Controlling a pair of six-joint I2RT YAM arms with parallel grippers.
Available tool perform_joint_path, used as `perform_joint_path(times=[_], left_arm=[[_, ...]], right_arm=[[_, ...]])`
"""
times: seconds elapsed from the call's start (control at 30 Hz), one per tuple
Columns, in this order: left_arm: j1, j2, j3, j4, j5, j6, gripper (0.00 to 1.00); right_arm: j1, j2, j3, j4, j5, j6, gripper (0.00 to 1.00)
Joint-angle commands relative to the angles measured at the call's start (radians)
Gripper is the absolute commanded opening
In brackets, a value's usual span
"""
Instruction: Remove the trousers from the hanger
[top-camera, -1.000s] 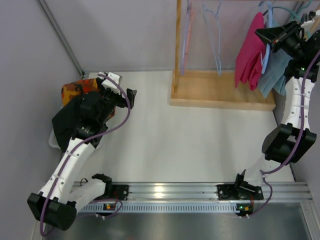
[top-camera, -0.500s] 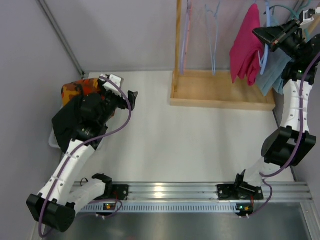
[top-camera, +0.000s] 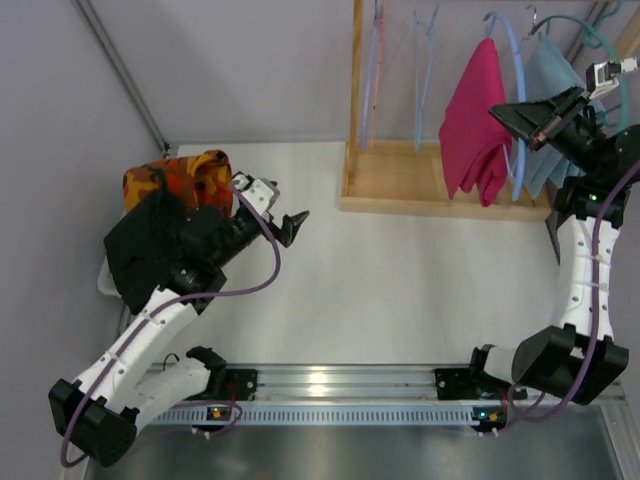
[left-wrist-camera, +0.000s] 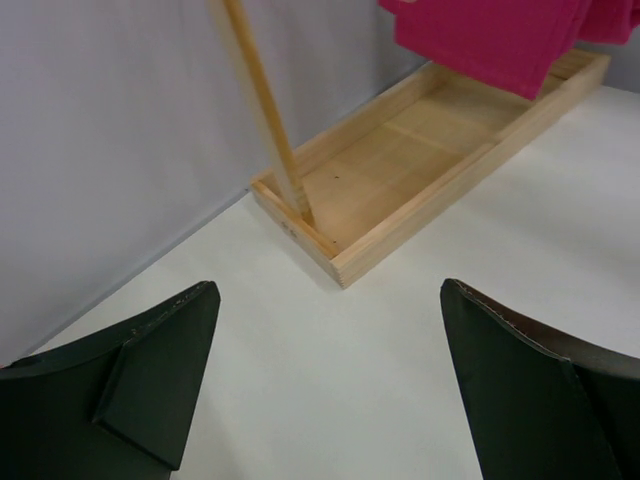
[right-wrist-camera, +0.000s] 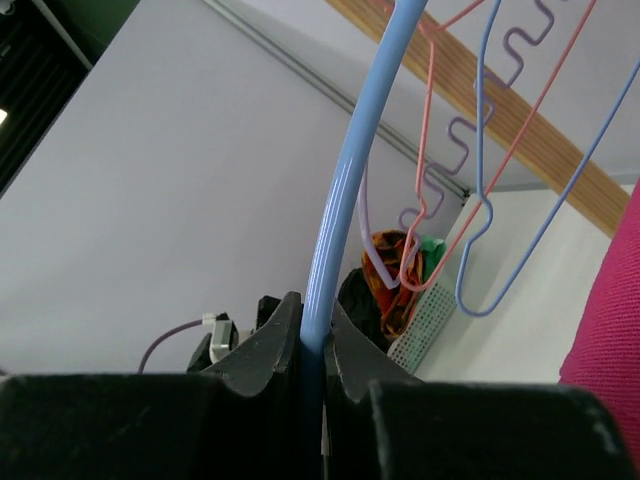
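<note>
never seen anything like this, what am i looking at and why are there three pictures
You are looking at two white robot arms, a left arm and a right arm, bolted at the near edge of a table. Each ends in a two-fingered hand. The wide picture looks down from above and behind them. The other two come from small cameras on the wrists, so each shows its own fingers.

On the table stands a wooden rack with hangers. Pink trousers hang over a blue hanger. The right hand is shut on that hanger, as the right wrist picture shows close up. The left hand is open, holds nothing and faces the rack. At the table's left edge lies a pile of clothes, orange and black.
</note>
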Motion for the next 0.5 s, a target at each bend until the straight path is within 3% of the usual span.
perform_joint_path(times=[0.0, 0.17, 0.47], left_arm=[[-0.086, 0.021, -0.020, 0.157, 0.006, 0.032, 0.98], [-0.272, 0.144, 0.038, 0.230, 0.015, -0.002, 0.95], [-0.614, 0.466, 0.233, 0.538, -0.232, 0.062, 0.86]], right_arm=[[0.011, -0.170, -0.046, 0.176, 0.039, -0.067, 0.00], [0.011, -0.280, -0.170, 0.045, 0.054, -0.113, 0.00], [0.011, -0.445, -0.241, -0.238, 0.083, -0.237, 0.00]])
